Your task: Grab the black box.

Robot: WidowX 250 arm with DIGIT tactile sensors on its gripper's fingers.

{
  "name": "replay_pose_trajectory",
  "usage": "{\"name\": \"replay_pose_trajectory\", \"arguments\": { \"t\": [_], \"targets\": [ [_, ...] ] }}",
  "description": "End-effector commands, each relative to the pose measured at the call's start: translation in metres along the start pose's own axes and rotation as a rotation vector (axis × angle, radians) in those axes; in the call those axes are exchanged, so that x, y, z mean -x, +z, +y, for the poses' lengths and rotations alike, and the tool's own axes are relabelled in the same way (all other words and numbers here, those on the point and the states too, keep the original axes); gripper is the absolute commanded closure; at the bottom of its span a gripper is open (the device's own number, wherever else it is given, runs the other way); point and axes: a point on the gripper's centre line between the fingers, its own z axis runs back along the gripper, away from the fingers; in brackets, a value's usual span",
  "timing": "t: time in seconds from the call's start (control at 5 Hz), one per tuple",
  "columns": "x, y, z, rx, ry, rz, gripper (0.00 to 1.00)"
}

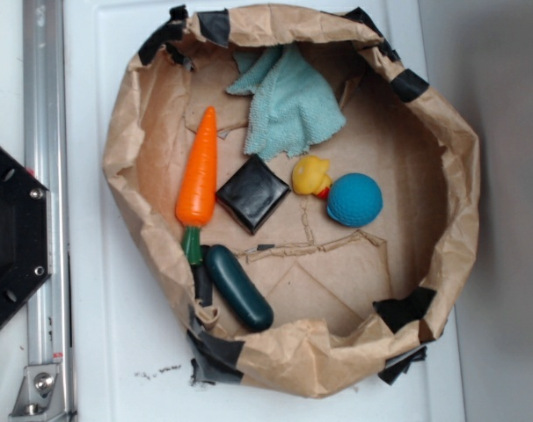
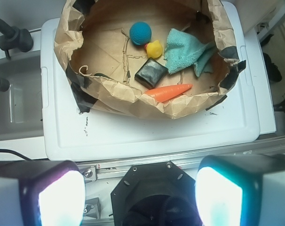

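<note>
From the wrist view my jaws stood spread wide and empty, hanging back over the black hexagonal plate, well short of the paper bag. Its rolled-down wall, I judged, kept the toys corralled. Just past the near wall lay the carrot; touching behind it sat the black box, near the bag's middle. Farther in were the yellow duck, blue ball and teal cloth.
</note>
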Motion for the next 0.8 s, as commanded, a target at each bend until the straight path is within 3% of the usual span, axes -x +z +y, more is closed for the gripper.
{"name": "replay_pose_trajectory", "arguments": {
  "t": [0.0, 0.2, 0.6],
  "targets": [
    [0.000, 0.000, 0.000, 0.000, 0.000, 0.000, 0.00],
    [-0.048, -0.019, 0.010, -0.055, 0.026, -0.003, 0.00],
    [-0.127, -0.081, 0.024, -0.079, 0.292, -0.081, 0.00]
  ]
}}
